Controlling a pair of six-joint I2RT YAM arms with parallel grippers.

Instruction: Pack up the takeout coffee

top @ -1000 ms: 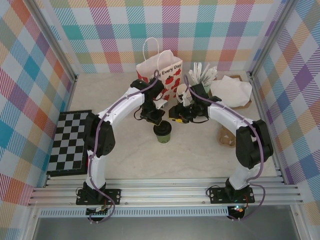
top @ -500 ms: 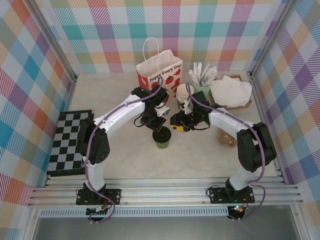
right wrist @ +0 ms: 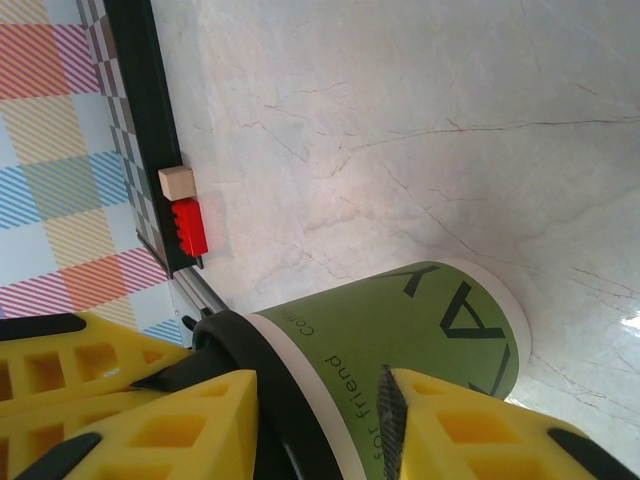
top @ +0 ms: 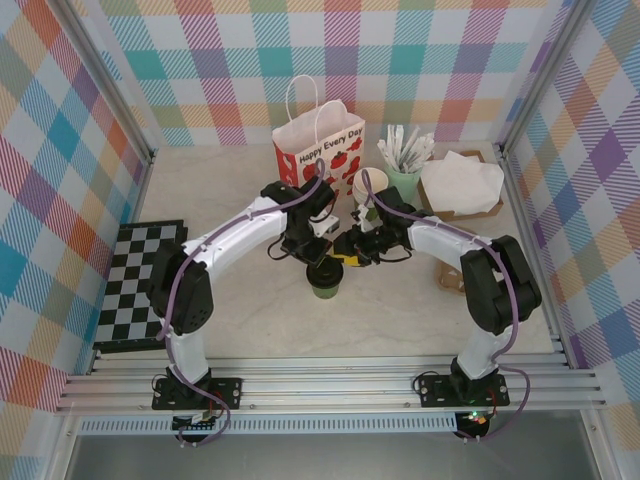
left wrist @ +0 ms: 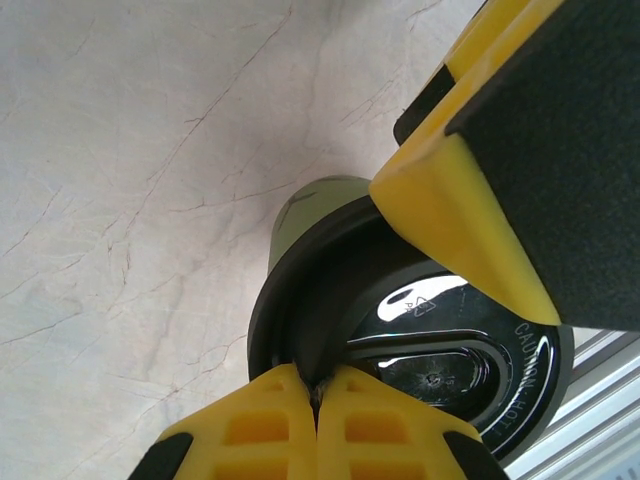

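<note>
1. Gripper on the right arm [right wrist: 318, 388] reaches in low from the right. Its yellow jaws stand partway apart on either side of the takeout coffee [right wrist: 400, 330], one by the black lid [right wrist: 250, 395], the other against the dark-green paper wall. Whether they already press the cup, I cannot tell.
2. Left gripper [left wrist: 315, 392] is fully closed and holds the cup by its lid. Its yellow tips touch each other and sit at the lid's rim.
3. The cup stands upright with its lid on, near the middle of the pale marbled table [top: 250, 320].
4. For a good grasp, the right jaws probably want the paper wall just below the lid and only a gentle squeeze. A paper cup likely dents, and a hard pinch could pop the lid.
5. The left tips should clear the rim before any lift, so they do not pry the lid.
6. The paper bag [top: 320, 140] stands upright farther back, handles up, much taller than the cup. The lift must clear its top edge, stay level, then go straight down inside.
7. The bag looks light and may tip. The left arm, once free, could steady it.
8. An open pale cup [top: 372, 182] and a mint cup of white sticks [top: 405, 168] stand just right of the bag, so the path should stay left of them.
</note>
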